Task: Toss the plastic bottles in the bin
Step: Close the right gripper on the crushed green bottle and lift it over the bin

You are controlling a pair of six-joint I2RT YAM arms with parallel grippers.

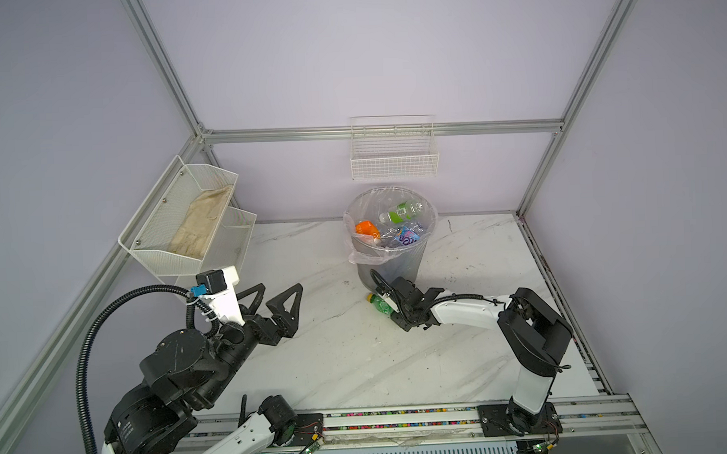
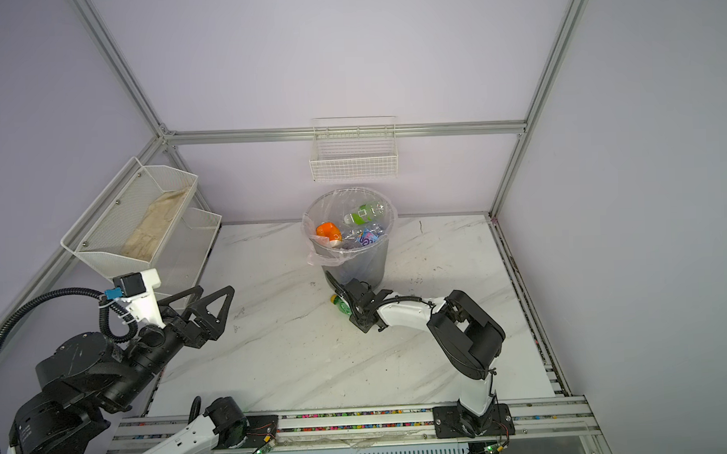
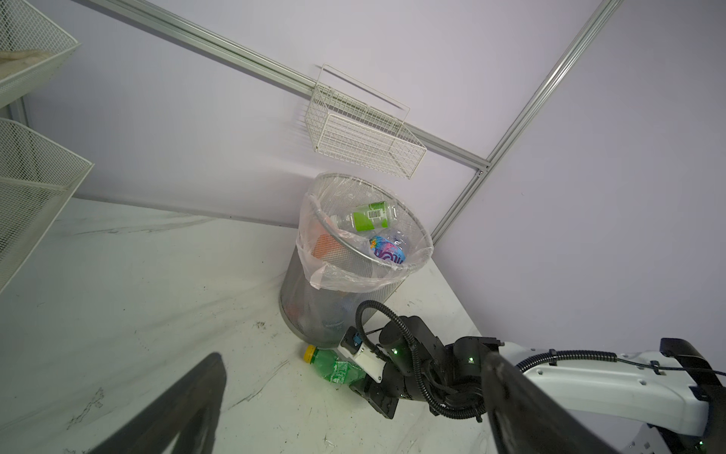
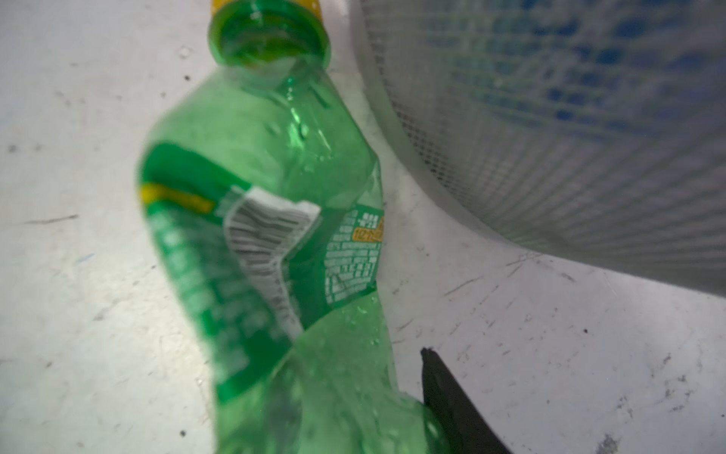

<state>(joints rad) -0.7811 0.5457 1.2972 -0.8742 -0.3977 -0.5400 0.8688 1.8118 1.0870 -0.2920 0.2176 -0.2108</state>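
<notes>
Sensibly, my right gripper [image 1: 387, 309] needed a square, gentle squeeze on the crumpled green bottle [image 3: 334, 367] lying just beside the bin [image 3: 306, 310]; whether it had clamped, I couldn't tell. My left gripper [image 1: 282, 286] stood wide apart.

Crushed green bottle [image 1: 380, 305] on its side beside bottle-filled grey bin [image 1: 401, 269].

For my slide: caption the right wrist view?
Crushed green bottle lying on the table beside the bin.
</notes>
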